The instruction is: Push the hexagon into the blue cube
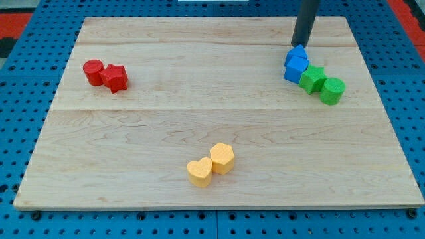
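Your arm has no jaws to open or close: it ends in a bare rod, holding nothing, and my tip [303,45] sits at the view's top right, touching or just above the upper of two blue blocks [297,54]. Which of the pair is the cube is hard to say; the lower blue block [295,69] looks the squarer.

The yellow hexagon [222,158] you need lies well apart, near the bottom centre of the wooden board [199,86], touching a yellow heart-shaped block [199,172] on its lower left.

Watch for these troubles:
- Moving off from here could nudge the blue pair, shifting the target.
- The heart may ride along with the hexagon if you push from the lower left.
- An off-centre push over that long diagonal could let the hexagon slip aside.
- The green star-like block [312,78] and green round block [333,90] touch the blue group, so a hard arrival may scatter them.

Count: two blue, two green, two yellow, and two red, a round block [93,72] and a star-like block [115,78] at the view's left. Eight blocks in all.
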